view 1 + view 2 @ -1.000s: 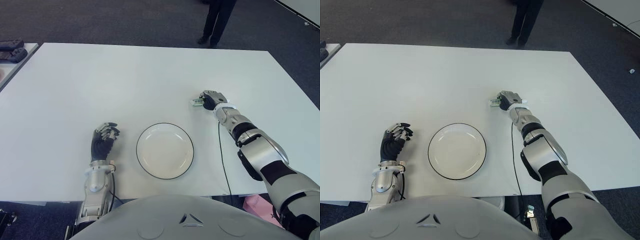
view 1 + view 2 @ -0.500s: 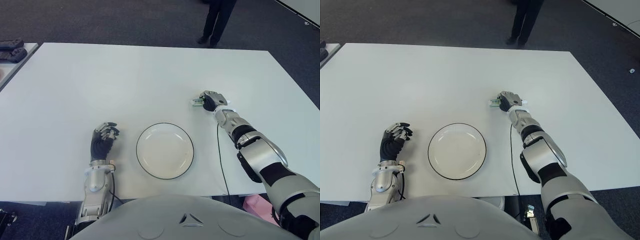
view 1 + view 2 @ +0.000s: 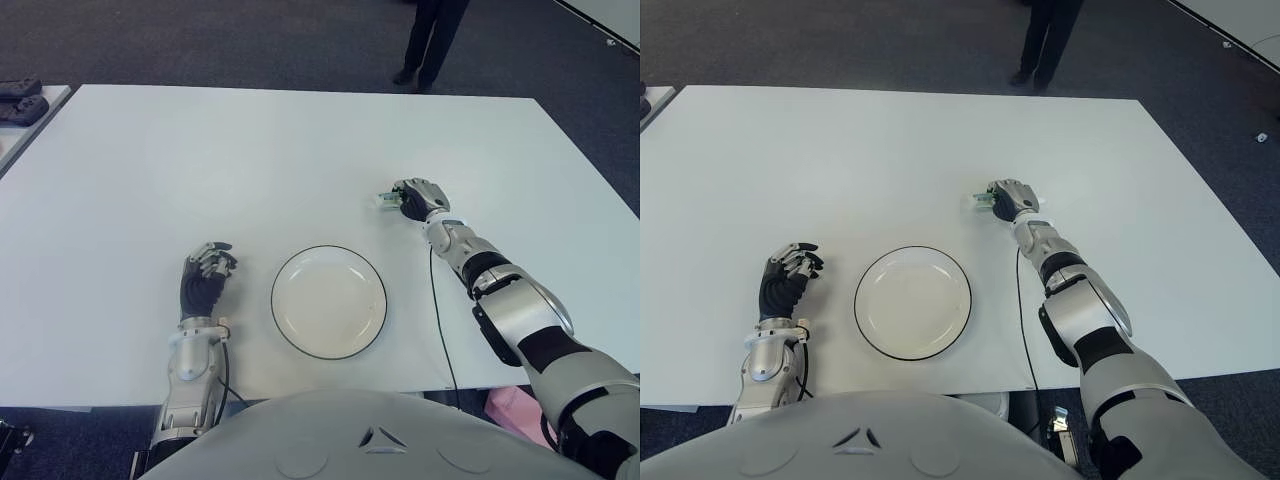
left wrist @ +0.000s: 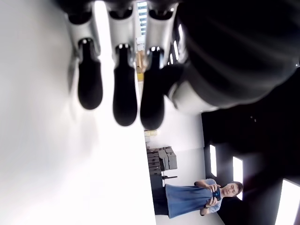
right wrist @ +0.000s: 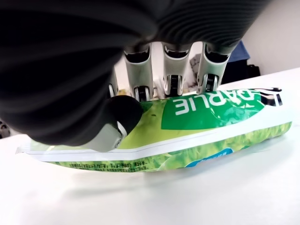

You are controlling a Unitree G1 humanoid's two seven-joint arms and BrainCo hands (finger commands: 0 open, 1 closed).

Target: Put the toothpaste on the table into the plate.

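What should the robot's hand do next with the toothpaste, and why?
Probably lift it a little. The right hand is closed around the toothpaste, which is held just above the table; the plate lies nearer the robot, empty.

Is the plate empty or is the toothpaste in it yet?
Empty. The plate shows only its bare white inside. The toothpaste is still away from it, just above the table, with the right hand closed around it.

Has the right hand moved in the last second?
Yes. The right hand, gripping the toothpaste, shifted slightly left and away from the plate.
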